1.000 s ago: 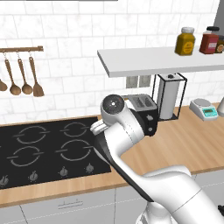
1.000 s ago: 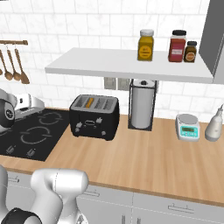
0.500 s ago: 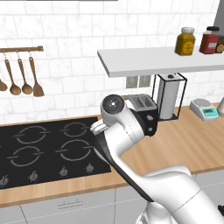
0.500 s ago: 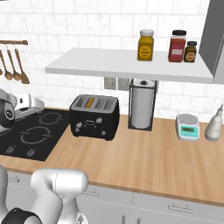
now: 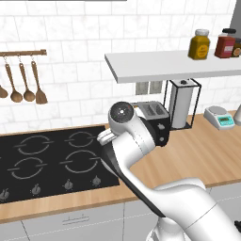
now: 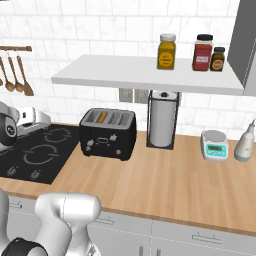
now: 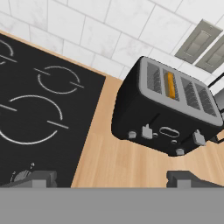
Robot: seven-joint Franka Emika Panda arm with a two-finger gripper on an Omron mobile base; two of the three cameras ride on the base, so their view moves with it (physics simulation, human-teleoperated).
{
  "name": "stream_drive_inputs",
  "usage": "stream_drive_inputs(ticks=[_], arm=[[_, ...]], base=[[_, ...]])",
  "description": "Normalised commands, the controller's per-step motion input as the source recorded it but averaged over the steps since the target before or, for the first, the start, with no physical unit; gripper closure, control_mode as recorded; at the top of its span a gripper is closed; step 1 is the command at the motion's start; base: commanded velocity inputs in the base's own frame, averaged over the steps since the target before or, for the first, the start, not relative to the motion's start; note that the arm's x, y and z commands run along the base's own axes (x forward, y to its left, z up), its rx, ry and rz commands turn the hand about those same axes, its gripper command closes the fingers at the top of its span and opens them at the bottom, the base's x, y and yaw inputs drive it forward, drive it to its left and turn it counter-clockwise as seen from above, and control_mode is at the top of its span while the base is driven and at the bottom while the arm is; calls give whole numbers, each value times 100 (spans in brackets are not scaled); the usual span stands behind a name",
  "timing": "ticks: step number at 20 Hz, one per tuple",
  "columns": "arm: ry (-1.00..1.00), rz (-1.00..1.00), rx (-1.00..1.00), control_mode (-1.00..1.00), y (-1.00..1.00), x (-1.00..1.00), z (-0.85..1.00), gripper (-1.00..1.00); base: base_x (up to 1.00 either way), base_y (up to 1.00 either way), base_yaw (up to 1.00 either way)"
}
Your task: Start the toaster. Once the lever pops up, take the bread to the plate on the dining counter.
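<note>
Nothing has moved since the earlier frames; arm and scene stand as before.

From the left base view, the arm's wrist covers part of the toaster (image 5: 157, 123), which sits at the counter's back edge, between the hob (image 5: 52, 162) and the paper towel holder (image 5: 181, 103).

From the right base view, the toaster (image 6: 108, 133) shows whole, with the bread (image 6: 101, 117) a thin golden strip in one slot.

From the hand view, the gripper (image 7: 111, 178) has its jaws wide apart, tips cut off low, above the counter before the toaster (image 7: 168, 116); the bread (image 7: 170, 85) sits in a slot.
</note>
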Motion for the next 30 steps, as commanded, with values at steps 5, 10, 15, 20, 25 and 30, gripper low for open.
stream_drive_inputs(ticks=[5, 10, 15, 20, 25, 30], arm=[[0, 0, 0, -100, 0, 0, 0, -100], [0, 0, 0, -100, 0, 0, 0, -100], [0, 0, 0, -100, 0, 0, 0, -100], [0, 0, 0, -100, 0, 0, 0, -100], [0, 0, 0, -100, 0, 0, 0, -100], [0, 0, 0, -100, 0, 0, 0, -100]], base=[[0, 0, 0], [0, 0, 0], [0, 0, 0], [0, 0, 0], [0, 0, 0], [0, 0, 0]])
